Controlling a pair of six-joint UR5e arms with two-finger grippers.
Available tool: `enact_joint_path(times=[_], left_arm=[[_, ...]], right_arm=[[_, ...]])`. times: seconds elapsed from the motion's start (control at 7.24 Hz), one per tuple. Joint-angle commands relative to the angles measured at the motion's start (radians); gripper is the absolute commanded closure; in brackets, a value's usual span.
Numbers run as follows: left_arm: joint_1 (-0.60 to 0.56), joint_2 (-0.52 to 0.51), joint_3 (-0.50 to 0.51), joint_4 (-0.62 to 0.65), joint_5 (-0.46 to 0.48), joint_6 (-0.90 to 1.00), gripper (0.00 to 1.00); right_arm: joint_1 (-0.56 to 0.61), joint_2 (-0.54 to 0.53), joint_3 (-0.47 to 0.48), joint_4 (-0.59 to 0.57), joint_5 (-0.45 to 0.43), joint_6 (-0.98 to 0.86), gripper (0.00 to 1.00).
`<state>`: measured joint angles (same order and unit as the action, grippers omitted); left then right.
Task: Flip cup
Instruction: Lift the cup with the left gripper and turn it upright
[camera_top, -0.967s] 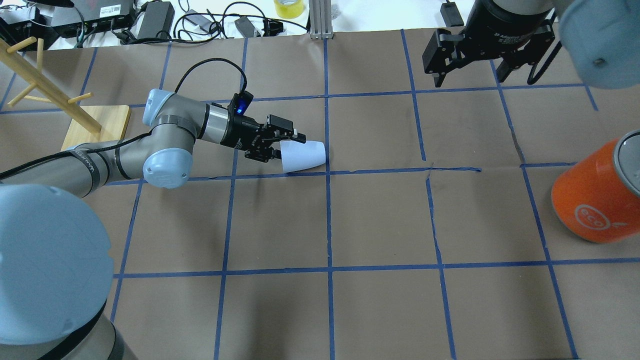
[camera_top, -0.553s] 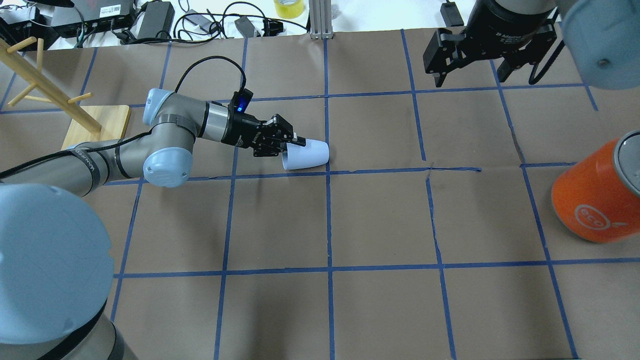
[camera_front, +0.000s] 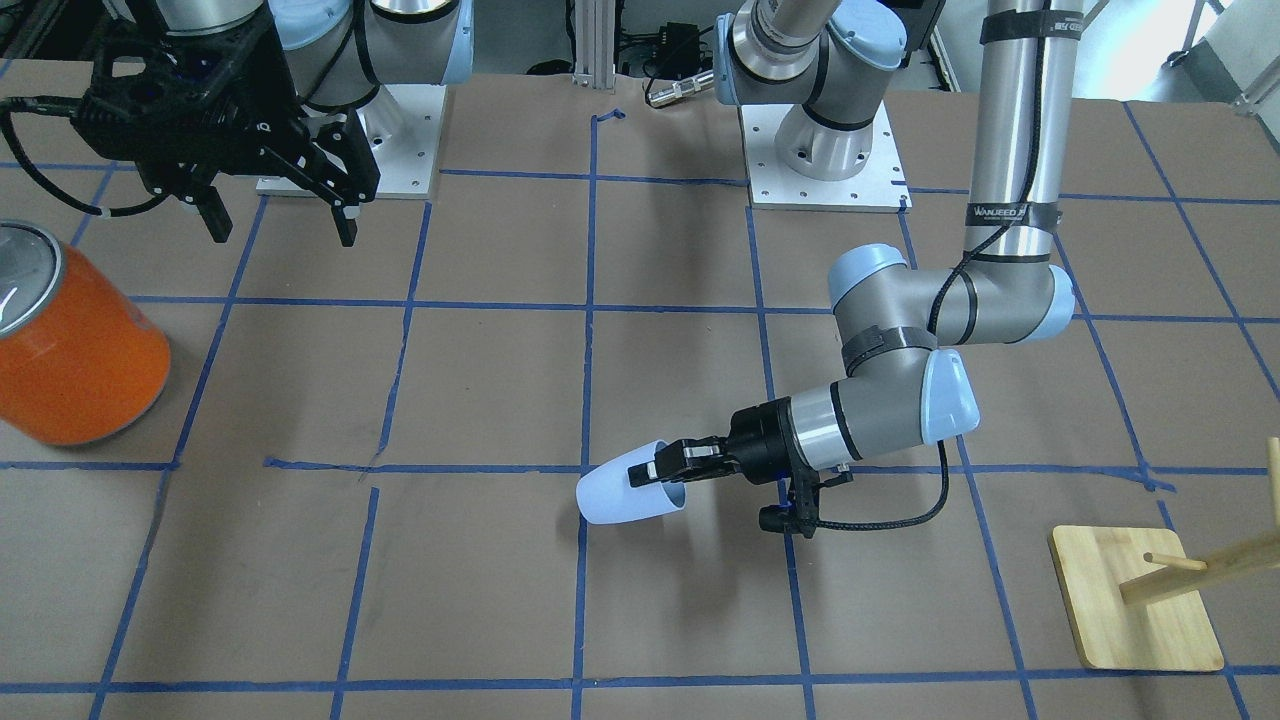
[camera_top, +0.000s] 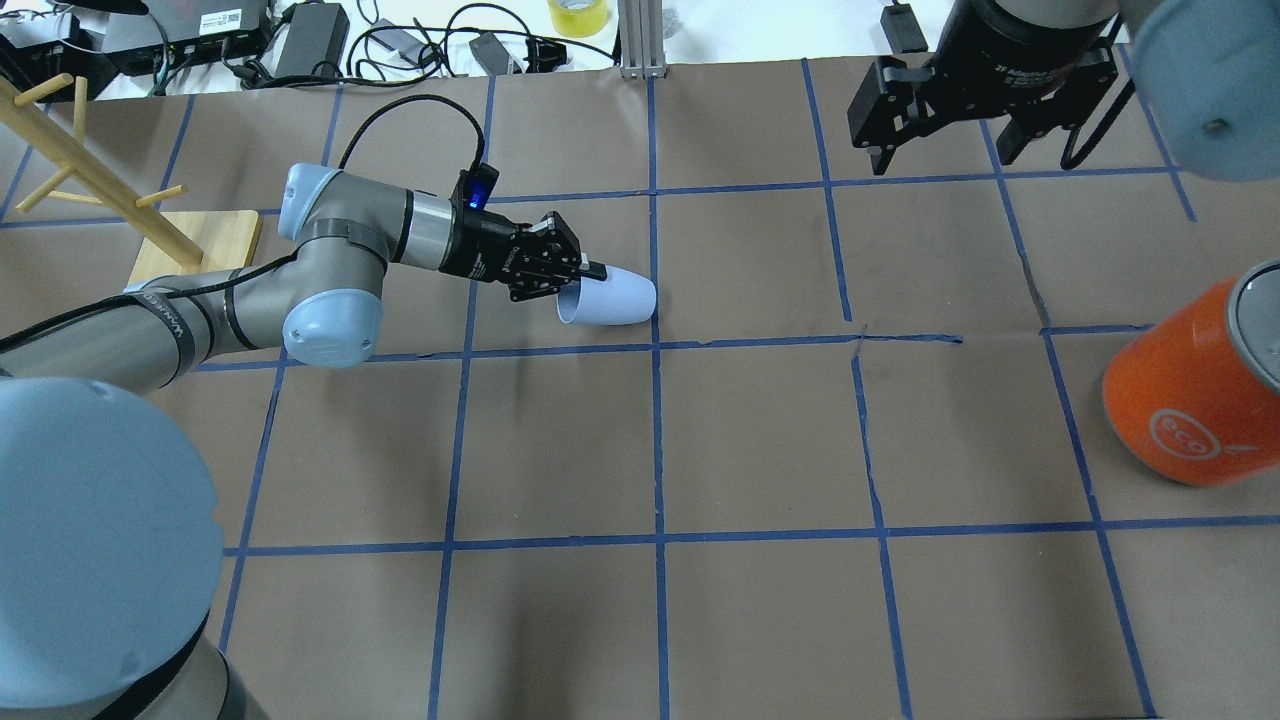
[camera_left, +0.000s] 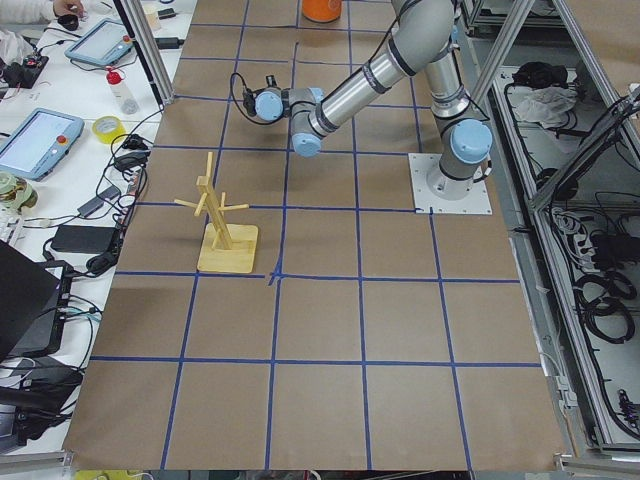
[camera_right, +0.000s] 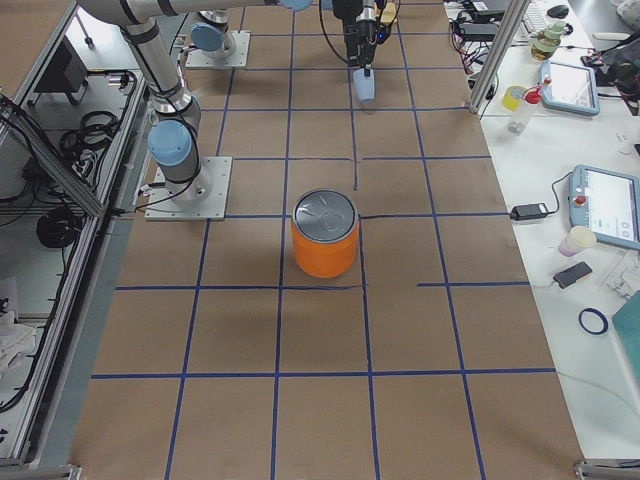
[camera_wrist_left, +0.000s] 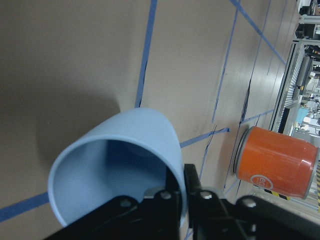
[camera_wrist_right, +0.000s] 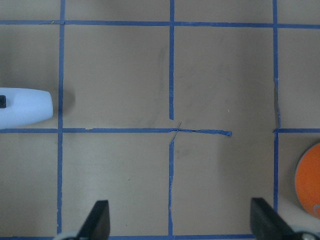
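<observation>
Overhead exterior is giving you the clearest look: the left gripper (camera_top: 578, 277) is pinching the rim of the cup (camera_top: 612, 300) — one finger inside the mouth and the other outside against the wall, as the left wrist view is showing you. The cup is being held tilted on its side, with its mouth facing the gripper and its closed end pointing toward the middle of the table (camera_top: 760, 450), just beside a crossing of two blue tape lines. It is not touching the paper. The right gripper (camera_top: 942, 150) is hanging over the far right part of the table with its fingers spread wide and nothing between them — well apart from the cup. An orange canister (camera_top: 1190, 400) is standing at the right edge, and a wooden rack (camera_top: 190, 255) is sitting at the far left.
</observation>
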<state>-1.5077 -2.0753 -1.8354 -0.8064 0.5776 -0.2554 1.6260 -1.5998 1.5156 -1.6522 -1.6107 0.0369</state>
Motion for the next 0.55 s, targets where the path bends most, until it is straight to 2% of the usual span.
enact_joint_path(times=[0.0,0.14,0.28,0.41], left_arm=[[-0.029,0.041,0.082,-0.003,0.017,-0.187,1.00],[-0.028,0.064,0.108,-0.013,0.135,-0.188,0.99],[-0.051,0.089,0.123,-0.028,0.345,-0.180,0.99],[-0.071,0.116,0.127,-0.036,0.470,-0.167,0.98]], right_arm=[[0.000,0.000,0.000,0.000,0.000,-0.002,0.00],[0.000,0.000,0.000,0.000,0.000,-0.002,0.00],[0.000,0.000,0.000,0.002,0.000,-0.002,0.00],[0.000,0.000,0.000,0.002,-0.002,-0.002,0.00]])
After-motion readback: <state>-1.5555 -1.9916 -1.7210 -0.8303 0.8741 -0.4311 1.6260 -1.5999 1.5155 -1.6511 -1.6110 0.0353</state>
